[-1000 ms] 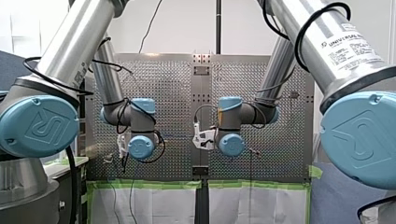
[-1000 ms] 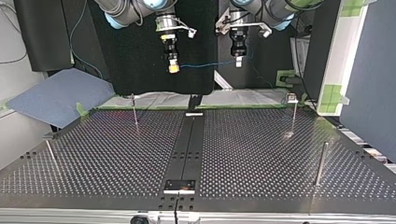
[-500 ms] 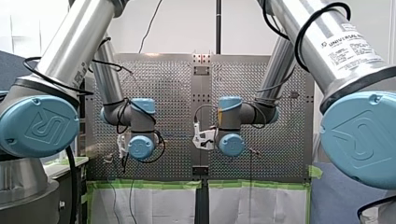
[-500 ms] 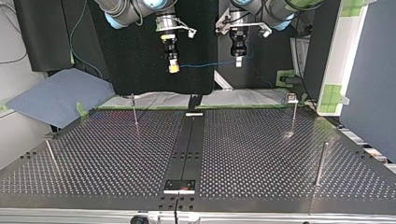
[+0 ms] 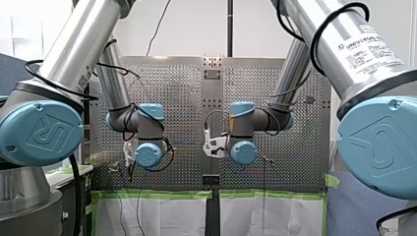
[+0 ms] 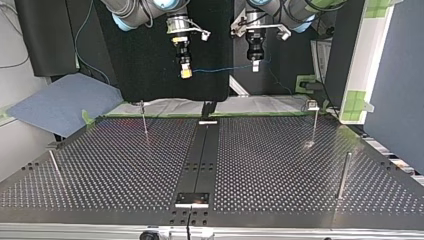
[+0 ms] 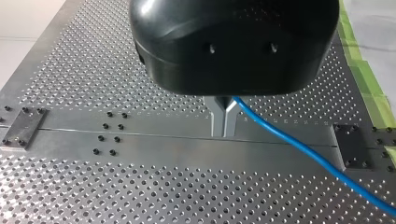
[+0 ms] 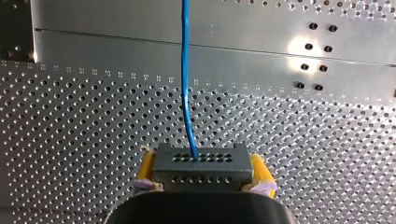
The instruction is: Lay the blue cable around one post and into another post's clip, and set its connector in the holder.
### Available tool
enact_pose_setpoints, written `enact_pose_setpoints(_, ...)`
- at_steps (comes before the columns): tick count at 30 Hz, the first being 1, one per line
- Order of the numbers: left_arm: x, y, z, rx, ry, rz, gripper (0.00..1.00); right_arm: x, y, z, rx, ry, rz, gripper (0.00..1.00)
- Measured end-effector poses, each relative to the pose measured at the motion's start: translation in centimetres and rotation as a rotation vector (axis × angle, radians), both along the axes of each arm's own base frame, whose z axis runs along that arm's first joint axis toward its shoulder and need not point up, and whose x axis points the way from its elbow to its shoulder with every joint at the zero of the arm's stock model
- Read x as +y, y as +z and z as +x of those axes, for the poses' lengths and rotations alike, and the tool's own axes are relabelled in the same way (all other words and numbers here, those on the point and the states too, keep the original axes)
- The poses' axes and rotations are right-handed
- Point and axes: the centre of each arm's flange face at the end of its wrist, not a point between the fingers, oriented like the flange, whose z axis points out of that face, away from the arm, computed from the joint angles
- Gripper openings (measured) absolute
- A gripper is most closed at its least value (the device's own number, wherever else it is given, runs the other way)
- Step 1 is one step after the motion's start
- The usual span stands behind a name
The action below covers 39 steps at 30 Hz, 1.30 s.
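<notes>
Perforated table (image 6: pixel 280 165); blue cable (image 6: pixel 220 69) from left gripper (image 7: pixel 224 122) to connector (image 8: pixel 200 164) in right gripper (image 6: pixel 185 73).

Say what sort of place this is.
Likely a robotics lab bench: a perforated metal table with thin upright steel posts, silver Universal Robots arms with blue joint caps, my left arm and my right arm, and a thin blue cable held between them.

Held in the air, the blue cable (image 6: pixel 220 68) runs nearly level from our left gripper (image 7: pixel 224 122) to our right gripper (image 8: pixel 204 176), which clamps its dark grey, many-holed connector (image 8: pixel 200 161). Thin posts (image 6: pixel 144 120) stand upright on the perforated table (image 6: pixel 275 165) below.
</notes>
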Motion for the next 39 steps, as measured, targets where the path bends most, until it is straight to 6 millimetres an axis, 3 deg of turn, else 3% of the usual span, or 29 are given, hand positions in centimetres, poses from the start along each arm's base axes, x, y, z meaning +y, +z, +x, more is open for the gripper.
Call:
enact_pose_setpoints(18,0.0,0.0,0.0,0.0,0.0,0.0,0.0,0.0,0.0,0.0,0.0,0.0,0.0,0.0)
enact_pose_setpoints(26,0.0,0.0,0.0,0.0,0.0,0.0,0.0,1.3,-1.7,-0.4,0.049,0.011,0.045,0.0)
enact_pose_setpoints(39,0.0,0.0,0.0,0.0,0.0,0.0,0.0,1.4,-1.9,-0.5,0.056,0.012,0.051,0.0)
